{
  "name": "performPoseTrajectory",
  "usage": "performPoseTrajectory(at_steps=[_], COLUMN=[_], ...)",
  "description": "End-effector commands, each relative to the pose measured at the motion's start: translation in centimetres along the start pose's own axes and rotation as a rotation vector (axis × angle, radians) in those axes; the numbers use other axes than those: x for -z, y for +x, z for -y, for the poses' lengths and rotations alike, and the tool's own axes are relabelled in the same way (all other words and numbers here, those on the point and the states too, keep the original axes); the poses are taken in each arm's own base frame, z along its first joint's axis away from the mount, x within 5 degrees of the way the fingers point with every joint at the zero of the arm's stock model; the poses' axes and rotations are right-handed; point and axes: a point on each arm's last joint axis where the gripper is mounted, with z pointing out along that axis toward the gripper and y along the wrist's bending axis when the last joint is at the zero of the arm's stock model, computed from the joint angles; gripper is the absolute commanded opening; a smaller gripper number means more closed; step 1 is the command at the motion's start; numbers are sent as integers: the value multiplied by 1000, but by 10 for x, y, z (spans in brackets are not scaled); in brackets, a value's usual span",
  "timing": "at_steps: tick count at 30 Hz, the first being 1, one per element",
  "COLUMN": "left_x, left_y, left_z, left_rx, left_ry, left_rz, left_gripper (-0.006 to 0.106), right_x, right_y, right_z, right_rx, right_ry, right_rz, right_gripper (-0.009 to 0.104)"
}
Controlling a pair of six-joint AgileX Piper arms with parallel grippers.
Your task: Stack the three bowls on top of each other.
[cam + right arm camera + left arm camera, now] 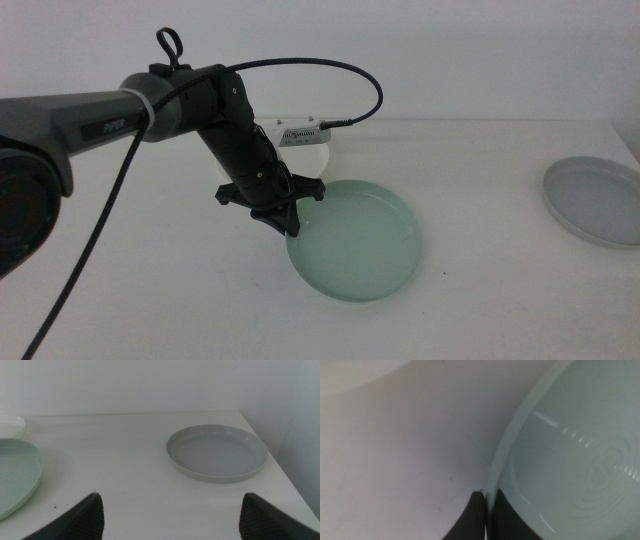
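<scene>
The pale mint green bowl [358, 240] lies at the table's middle. My left gripper [291, 222] is at the bowl's left rim. In the left wrist view the left gripper [487, 496] is shut on that rim, one jaw outside and one inside the mint green bowl [570, 445]. I cannot tell whether the bowl is off the table. The cream-white bowl [310, 150] stands behind the left arm, mostly hidden. The light grey bowl [596, 200] sits at the far right. My right gripper [171, 497] waits open, facing the grey bowl [216, 452], and is out of the middle view.
A small white device with a cable [305, 133] is the left arm's wrist camera, in front of the cream-white bowl. The right wrist view also shows the mint green bowl [15, 477], the cream-white bowl [10, 425] and the table's right edge [285, 475] just past the grey bowl.
</scene>
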Motion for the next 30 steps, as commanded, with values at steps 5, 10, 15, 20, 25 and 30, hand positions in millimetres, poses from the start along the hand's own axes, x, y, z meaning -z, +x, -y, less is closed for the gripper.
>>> performPoseTrajectory(at_steps=[5,10,15,20,25,30], left_x=[-5,-5,3,45,100,129], left_y=[-2,-4,-5,-6,4,9], left_z=[2,2,3,8,14,13], left_rx=[6,6,-41,-98,-37,36], left_ry=[8,6,-8,-52,-134,-242], left_rz=[9,26,16,-11,69,170], left_gripper=[-1,18,59,94,94,94], right_x=[0,0,0,0,0,0], right_y=[1,1,1,1,1,1], right_z=[0,0,0,0,0,0], right_rx=[10,10,10,10,10,10], right_ry=[5,5,5,5,5,5], right_rz=[4,4,4,4,4,4], right_gripper=[92,92,92,92,92,92])
